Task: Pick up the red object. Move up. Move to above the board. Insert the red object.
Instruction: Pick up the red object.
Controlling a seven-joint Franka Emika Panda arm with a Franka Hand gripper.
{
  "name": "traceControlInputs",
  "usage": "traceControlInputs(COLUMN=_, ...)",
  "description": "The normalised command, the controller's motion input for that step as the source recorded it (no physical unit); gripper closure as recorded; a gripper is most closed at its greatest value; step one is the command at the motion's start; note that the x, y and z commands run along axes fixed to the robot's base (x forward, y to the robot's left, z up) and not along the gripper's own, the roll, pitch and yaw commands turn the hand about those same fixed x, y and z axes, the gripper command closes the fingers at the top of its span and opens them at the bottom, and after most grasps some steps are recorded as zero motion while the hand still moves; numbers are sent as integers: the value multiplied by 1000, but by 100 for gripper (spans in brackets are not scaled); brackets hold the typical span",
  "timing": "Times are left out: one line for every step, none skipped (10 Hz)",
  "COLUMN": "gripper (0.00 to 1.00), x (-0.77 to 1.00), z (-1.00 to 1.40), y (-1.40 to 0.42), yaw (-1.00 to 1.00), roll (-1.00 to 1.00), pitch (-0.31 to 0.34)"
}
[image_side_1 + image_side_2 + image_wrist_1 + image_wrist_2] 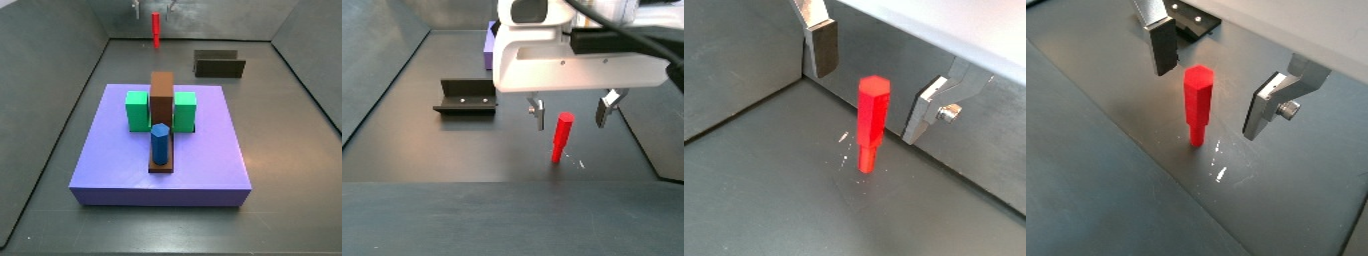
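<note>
The red object (561, 138) is a thin red peg standing upright on the dark floor; it also shows in both wrist views (873, 120) (1199, 100) and far back in a side view (156, 30). My gripper (569, 120) is open, with its fingers (823, 50) on either side of the peg's top and a gap on each side; it also shows in the wrist views (871, 100) (1211, 98). The board (120, 160) is a lavender slab nearer the front, bearing green blocks (138, 110), a brown bar (163, 95) and a blue cylinder (159, 143).
The fixture (465, 97) stands on the floor to one side of the peg, and shows as a dark box (219, 64) behind the board. Grey walls (80, 60) enclose the floor. A corner of the board (489, 40) shows behind the gripper.
</note>
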Motion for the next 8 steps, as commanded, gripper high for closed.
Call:
traceControlInputs(gripper=0, x=94, z=-266, y=0, yaw=0, roll=44, pitch=0)
traceControlInputs(gripper=0, x=131, z=-246, y=0, yaw=0, roll=66, pitch=0)
traceControlInputs(gripper=0, x=114, z=-206, y=17, yaw=0, roll=51, pitch=3)
traceControlInputs(gripper=0, x=94, z=-126, y=14, yaw=0, roll=24, pitch=11)
traceControlInputs(gripper=0, x=80, z=0, y=0, yaw=0, roll=0, pitch=6)
traceControlInputs(gripper=0, x=0, z=0, y=0, yaw=0, roll=0, pitch=0)
traceControlInputs(gripper=100, x=0, z=0, y=0, yaw=0, roll=0, pitch=0)
traceControlInputs(gripper=100, x=0, z=0, y=0, yaw=0, roll=0, pitch=0)
